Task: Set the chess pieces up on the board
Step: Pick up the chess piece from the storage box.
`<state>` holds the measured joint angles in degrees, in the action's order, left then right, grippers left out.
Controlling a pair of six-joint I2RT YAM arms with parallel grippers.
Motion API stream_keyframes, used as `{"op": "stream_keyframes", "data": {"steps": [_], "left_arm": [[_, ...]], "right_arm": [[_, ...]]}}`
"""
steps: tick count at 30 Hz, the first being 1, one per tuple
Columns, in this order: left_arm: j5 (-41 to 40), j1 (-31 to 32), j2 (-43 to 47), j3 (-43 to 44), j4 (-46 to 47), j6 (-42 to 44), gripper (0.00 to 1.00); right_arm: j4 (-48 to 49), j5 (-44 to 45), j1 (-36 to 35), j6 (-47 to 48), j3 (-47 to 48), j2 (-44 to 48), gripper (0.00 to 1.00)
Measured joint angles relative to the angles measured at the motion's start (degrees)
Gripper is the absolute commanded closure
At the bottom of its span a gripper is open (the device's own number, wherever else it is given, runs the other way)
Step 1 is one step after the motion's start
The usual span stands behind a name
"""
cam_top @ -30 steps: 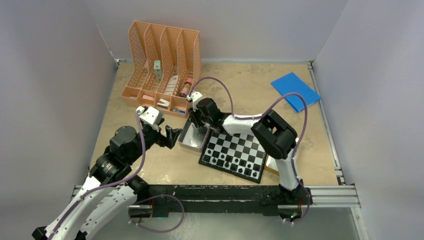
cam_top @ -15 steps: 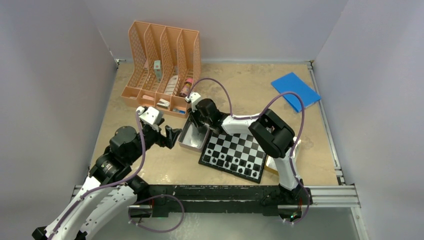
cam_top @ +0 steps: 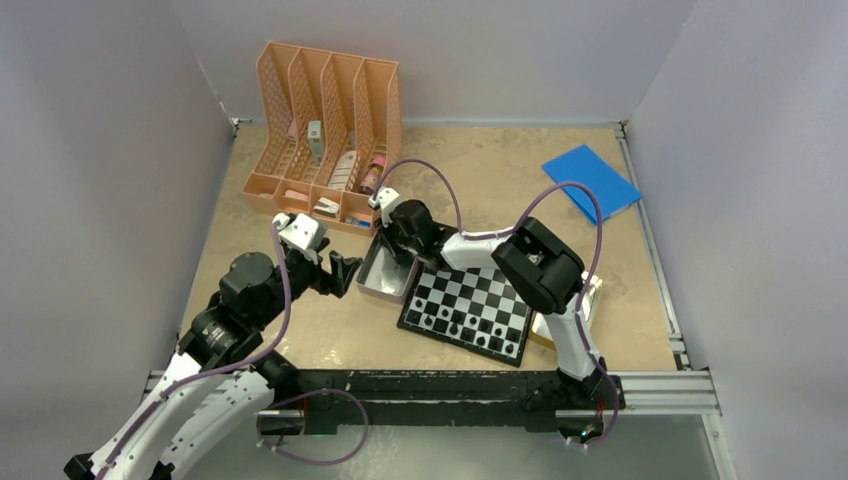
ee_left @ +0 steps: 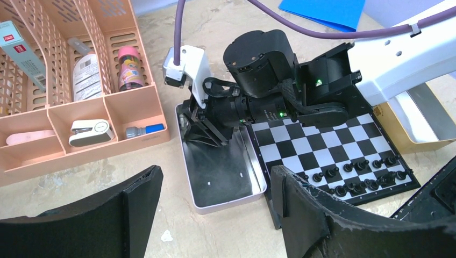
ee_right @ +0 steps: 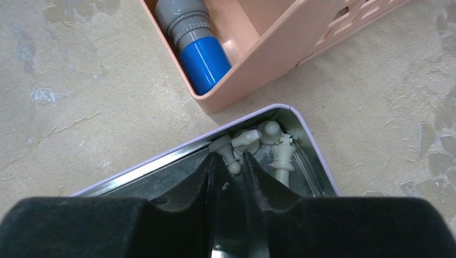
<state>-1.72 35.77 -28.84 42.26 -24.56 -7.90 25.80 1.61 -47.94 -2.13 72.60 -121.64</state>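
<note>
Right wrist view: right fingers (ee_right: 257,183) stand narrowly parted astride one pale piece (ee_right: 231,156) in a corner of the tin (ee_right: 161,155), with more pale pieces (ee_right: 271,134) just beyond; whether they grip it cannot be told. Left fingers (ee_left: 129,215) hang wide open and empty over the bench (ee_left: 204,236) beside the tin. Judged step: the pick; the next move calls for closing, lifting clear and carrying to the bare far rows of the board (cam_top: 470,285), opposite the black pieces (cam_top: 465,325).

The right arm (cam_top: 535,272) has swung its big black elbow a little to the left. The right gripper (cam_top: 393,260) has barely moved, so its 2 fingers (ee_right: 204,185) still reach into the far end of the tin (cam_top: 372,287). The purple cable (cam_top: 560,187) leaned left too.
</note>
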Motion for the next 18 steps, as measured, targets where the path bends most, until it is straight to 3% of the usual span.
{"op": "stream_keyframes", "data": {"steps": [10, 18], "left_arm": [[0.13, 0.00, -0.02, 0.00, 0.00, 0.00, 0.31], [0.92, 0.00, -0.02, -0.15, 0.24, 0.15, 0.36]], "right_arm": [[0.50, -0.50, 0.00, 0.83, -0.63, 0.26, 0.95], [-0.33, -2.71, 0.00, 0.42, -3.93, 6.01, 1.00]]}}
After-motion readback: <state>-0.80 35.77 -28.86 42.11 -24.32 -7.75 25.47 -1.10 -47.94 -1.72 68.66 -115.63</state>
